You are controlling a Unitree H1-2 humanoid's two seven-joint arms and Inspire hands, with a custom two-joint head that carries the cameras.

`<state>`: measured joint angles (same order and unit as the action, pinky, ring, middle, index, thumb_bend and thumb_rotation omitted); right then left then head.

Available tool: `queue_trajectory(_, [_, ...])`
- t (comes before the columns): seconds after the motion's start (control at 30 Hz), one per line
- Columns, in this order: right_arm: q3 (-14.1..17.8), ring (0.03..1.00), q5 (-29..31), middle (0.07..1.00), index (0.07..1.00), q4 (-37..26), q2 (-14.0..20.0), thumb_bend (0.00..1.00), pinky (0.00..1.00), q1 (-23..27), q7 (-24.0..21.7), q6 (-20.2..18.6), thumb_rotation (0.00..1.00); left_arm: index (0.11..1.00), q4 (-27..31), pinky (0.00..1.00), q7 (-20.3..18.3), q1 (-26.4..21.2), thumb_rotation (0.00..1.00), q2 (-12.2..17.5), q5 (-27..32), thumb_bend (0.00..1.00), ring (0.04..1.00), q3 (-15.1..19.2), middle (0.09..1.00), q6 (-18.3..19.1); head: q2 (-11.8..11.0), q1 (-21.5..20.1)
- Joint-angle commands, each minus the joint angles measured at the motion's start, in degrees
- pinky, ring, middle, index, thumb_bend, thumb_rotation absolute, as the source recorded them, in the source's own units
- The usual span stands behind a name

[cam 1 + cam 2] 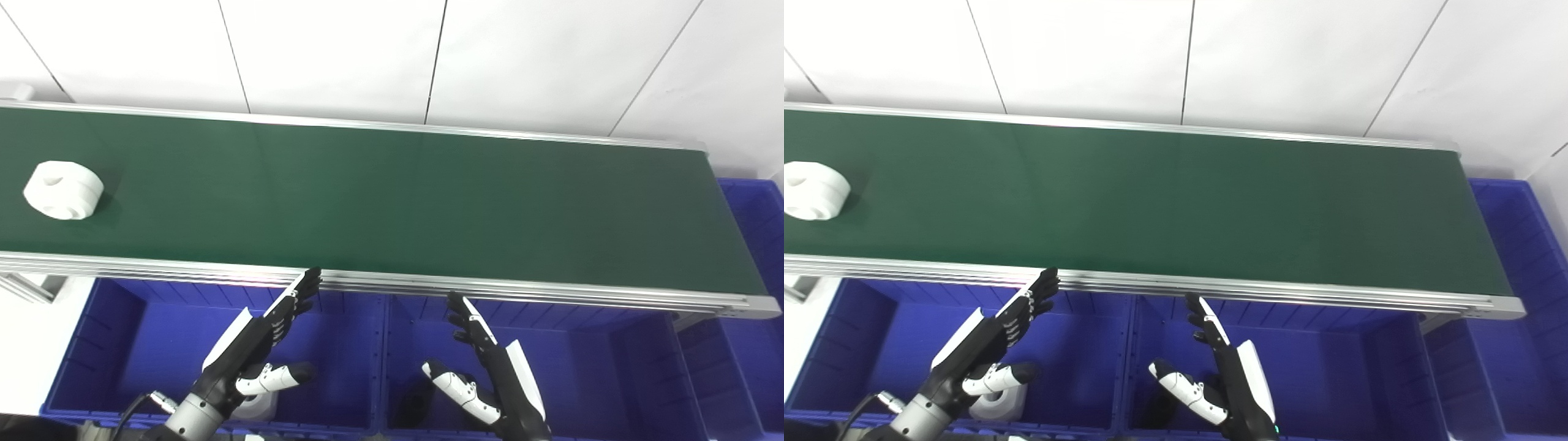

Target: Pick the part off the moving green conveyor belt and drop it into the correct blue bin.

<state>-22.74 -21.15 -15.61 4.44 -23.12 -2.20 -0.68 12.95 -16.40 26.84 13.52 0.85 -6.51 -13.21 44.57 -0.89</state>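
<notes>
The white part (pixel 63 190) rides the belt (pixel 392 202) at its far left end. If I reach late or misjudge its pace, it could slip past. My left hand (pixel 260 343) and right hand (pixel 484 361) both hover just below the belt's near edge, over the blue bins (pixel 551 361), fingers spread, holding nothing.

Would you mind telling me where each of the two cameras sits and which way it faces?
Left eye view: on the head, looking down over the green belt and blue bins; both open hands show, left hand, right hand.
Right eye view: beside it, slightly rightward, same downward aim; the same hands show.
Shared: the white part at the belt's left end, and a white piece in the left bin.
</notes>
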Motion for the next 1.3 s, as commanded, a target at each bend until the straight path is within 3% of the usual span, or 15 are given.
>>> queue_trajectory(0.0, [0.06,0.899,0.7,0.925,0.948,-0.59,-0.1,0.65,0.85,-0.21,0.27,3.54,0.71,1.0,0.59,0.96,0.82,0.04,0.7,-0.07,-0.42,0.68,1.0,0.11,1.0,-2.89,-0.88,4.54])
queue_trajectory(0.03, [0.21,0.899,0.96,0.925,0.948,-0.43,0.13,0.65,0.85,-0.25,0.25,3.81,0.71,1.0,0.41,0.96,0.94,0.06,0.7,-0.29,-0.78,0.68,1.0,-0.05,1.0,-3.1,-1.56,5.73])
queue_trajectory(0.07, [0.41,0.906,1.31,0.933,0.955,-0.28,0.79,0.64,0.85,-0.24,-0.09,4.1,0.73,0.998,-0.17,0.96,1.03,0.01,0.69,-0.7,-1.0,0.69,1.0,-0.38,1.0,-3.84,-3.39,10.25])
queue_trajectory(0.1, [0.53,0.914,1.56,0.94,0.963,-0.17,1.27,0.63,0.86,-0.22,-0.32,4.29,0.74,0.996,-0.6,0.95,1.11,-0.03,0.68,-0.98,-1.11,0.7,1.0,-0.61,1.0,-4.4,-3.39,10.25])
queue_trajectory(0.13, [0.76,0.915,1.9,0.942,0.964,0.25,1.9,0.63,0.86,-0.15,-0.4,5.0,0.74,0.995,-1.13,0.95,1.5,-0.04,0.68,-1.51,-1.77,0.7,1.0,-0.89,1.0,-4.73,-5.53,14.26])
queue_trajectory(0.17, [0.9,0.918,2.14,0.945,0.968,0.56,2.3,0.63,0.86,-0.1,-0.41,5.53,0.76,0.985,-1.48,0.94,1.8,-0.05,0.67,-1.86,-2.26,0.72,0.998,-1.07,1.0,-4.95,-5.53,14.26])
queue_trajectory(0.23, [1.47,0.921,3.15,0.95,0.972,2.03,2.97,0.61,0.86,0.11,-0.1,7.51,0.78,0.968,-2.46,0.92,2.41,-0.1,0.64,-3.04,-3.12,0.75,0.991,-1.59,0.999,-5.17,-8.71,19.05])
queue_trajectory(0.43, [2.6,0.939,4.71,0.967,0.985,5.72,3.27,0.54,0.89,1.22,-0.05,11.07,0.81,0.943,-5.01,0.86,3.57,-1.19,0.6,-4.66,-6.1,0.78,0.96,-2.51,0.986,-6.77,-11.76,23.35])
queue_trajectory(0.77, [3.09,0.948,4.2,0.972,0.997,8.99,2.98,0.5,0.91,2.94,0.14,12.14,0.86,0.931,-7.8,0.85,4.44,-2.99,0.57,-4.64,-7.64,0.78,0.95,-2.88,0.976,-8.64,-14.65,23.43])
queue_trajectory(0.87, [3.13,0.949,4.39,0.969,0.994,10.25,2.61,0.49,0.91,3.62,0.24,12.73,0.85,0.926,-8.6,0.82,4.17,-3.69,0.55,-5.2,-4.35,0.8,0.943,-2.54,0.976,-8.68,-15.17,22.94])
queue_trajectory(0.97, [3.24,0.952,4.28,0.968,0.994,11.06,2.39,0.48,0.91,4.14,0.25,13.21,0.83,0.928,-9.31,0.82,4.06,-4.62,0.52,-5.69,-0.91,0.77,0.945,-2.21,0.977,-11.25,-15.38,22.25])
queue_trajectory(1.1, [3.46,0.943,4.4,0.965,0.987,12.43,2.19,0.48,0.89,4.83,0.4,14.34,0.81,0.921,-6.96,0.83,4.72,-5.58,0.51,-5.4,-0.72,0.76,0.93,-0.83,0.964,-12.54,-14.82,21.0])
queue_trajectory(1.2, [3.48,0.939,4.46,0.961,0.98,12.53,1.69,0.48,0.89,4.98,0.49,14.18,0.78,0.911,-2.42,0.85,5.46,-6.44,0.55,-4.6,-1.56,0.79,0.93,1.14,0.955,-10.44,-14.3,19.1])
queue_trajectory(1.27, [3.49,0.93,4.27,0.956,0.975,12.82,1.41,0.5,0.87,5.2,0.73,14.57,0.78,0.924,0.2,0.92,5.15,-7.43,0.57,-3.67,-0.9,0.82,0.964,2.18,0.969,-8.4,-13.88,17.98])
